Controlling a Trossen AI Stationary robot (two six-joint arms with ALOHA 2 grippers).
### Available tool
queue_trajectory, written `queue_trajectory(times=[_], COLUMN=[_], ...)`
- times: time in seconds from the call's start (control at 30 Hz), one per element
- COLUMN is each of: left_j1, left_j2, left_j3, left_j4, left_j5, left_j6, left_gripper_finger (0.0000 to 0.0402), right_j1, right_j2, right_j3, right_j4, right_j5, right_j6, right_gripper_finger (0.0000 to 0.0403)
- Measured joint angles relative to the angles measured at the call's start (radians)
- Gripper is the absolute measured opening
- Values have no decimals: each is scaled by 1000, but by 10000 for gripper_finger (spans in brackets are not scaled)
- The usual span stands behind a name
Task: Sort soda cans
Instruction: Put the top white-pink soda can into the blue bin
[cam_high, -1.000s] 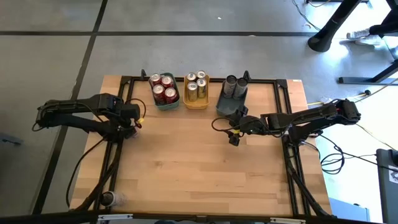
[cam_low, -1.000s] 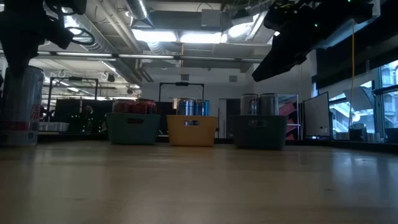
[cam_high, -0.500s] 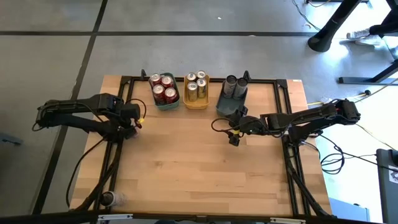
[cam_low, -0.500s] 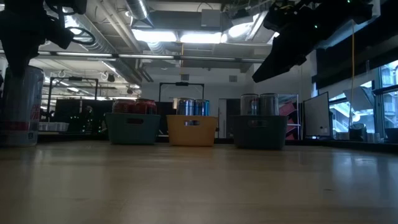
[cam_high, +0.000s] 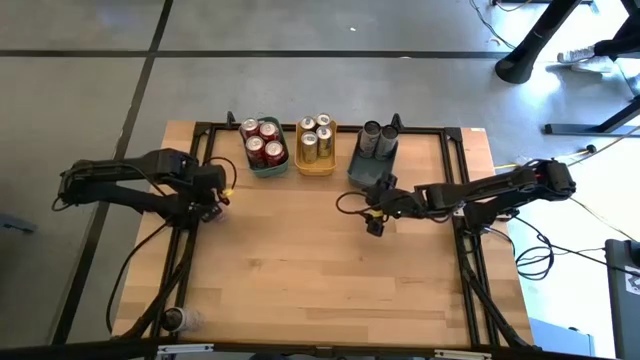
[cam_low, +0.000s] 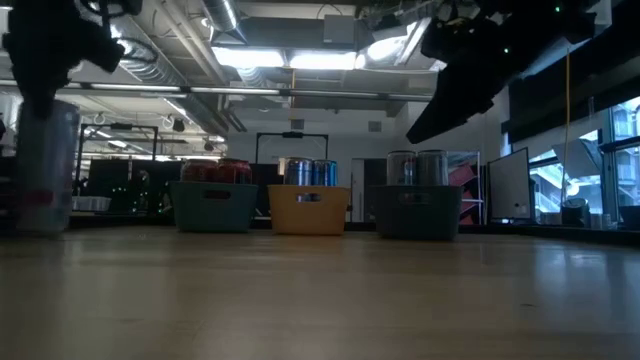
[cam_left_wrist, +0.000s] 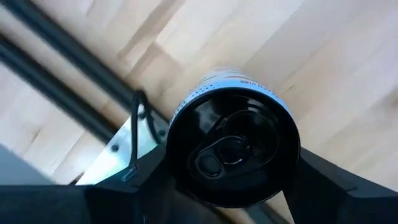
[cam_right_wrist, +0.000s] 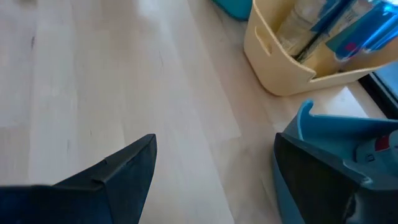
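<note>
Closing on one of two loose cans: left gripper has can between fingers, contact unclear. Right gripper open, empty, hovering near grey-blue tray. Sorting nearly done: teal tray, yellow tray loaded; this can and another remain.

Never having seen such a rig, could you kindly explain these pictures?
Two dark robot arms work at a wooden table. One camera looks down from above, one sits at table height, one rides each wrist. At the far edge: a teal plastic tray of red soda cans, a yellow tray of gold cans, a grey-blue tray of grey cans. The left claw clasps a pale metal soda can at the left edge; the right claw hangs open, empty.
</note>
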Motion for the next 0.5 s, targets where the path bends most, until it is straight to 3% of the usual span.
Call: queue_trajectory(times=[0.33,0.5], left_j1=[0,-7], left_j2=[1,25], left_j3=[182,234], left_j4=[131,330], left_j5=[-5,-5], left_j6=[39,117], left_gripper_finger=[232,232], right_j1=[0,0], right_j2=[-93,-93], right_j3=[0,0], right_j4=[15,113], right_j5=[-21,-57], right_j6=[-8,-32], right_gripper_finger=[322,278])
